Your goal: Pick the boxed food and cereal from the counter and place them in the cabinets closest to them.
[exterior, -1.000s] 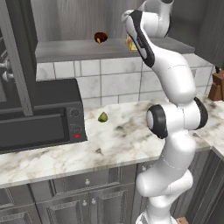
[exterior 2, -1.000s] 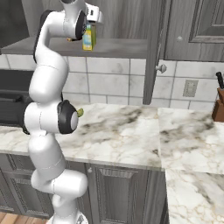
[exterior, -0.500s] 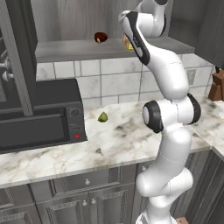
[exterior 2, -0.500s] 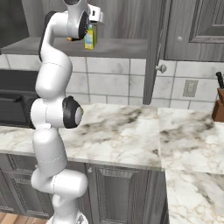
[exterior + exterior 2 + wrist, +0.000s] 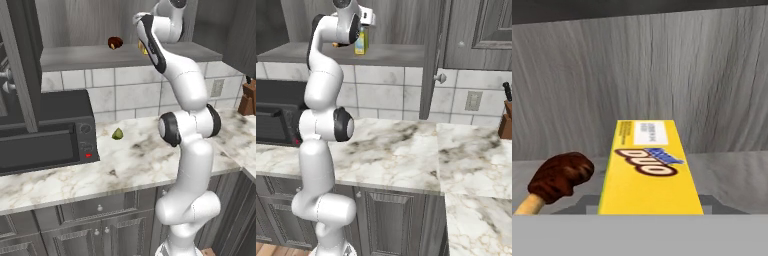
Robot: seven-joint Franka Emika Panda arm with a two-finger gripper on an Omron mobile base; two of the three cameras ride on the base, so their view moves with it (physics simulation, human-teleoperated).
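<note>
The cereal (image 5: 360, 42), a yellow box with blue-green print, stands upright on the grey shelf floor of the open wall cabinet (image 5: 398, 50). My gripper (image 5: 361, 33) reaches in to it from the front and is shut on it. In the hand view the cereal (image 5: 649, 170) runs from the centre down to the bottom edge, and my fingertips are hidden. In the left base view only a yellow sliver of the cereal (image 5: 143, 49) peeks out behind my forearm. The counter (image 5: 150, 160) lies below, white marble with veins. The boxed food is out of view.
A brown drumstick-like item (image 5: 559, 177) lies on the shelf just left of the box. A black microwave (image 5: 45, 135) and a small green fruit (image 5: 117, 134) sit on the counter. An open cabinet door (image 5: 433, 55) hangs right of the box. A knife block (image 5: 505, 120) stands far right.
My elbow and forearm have swung upward, straightening the arm. The cereal stays held at the shelf, shifted only slightly deeper into the cabinet.
</note>
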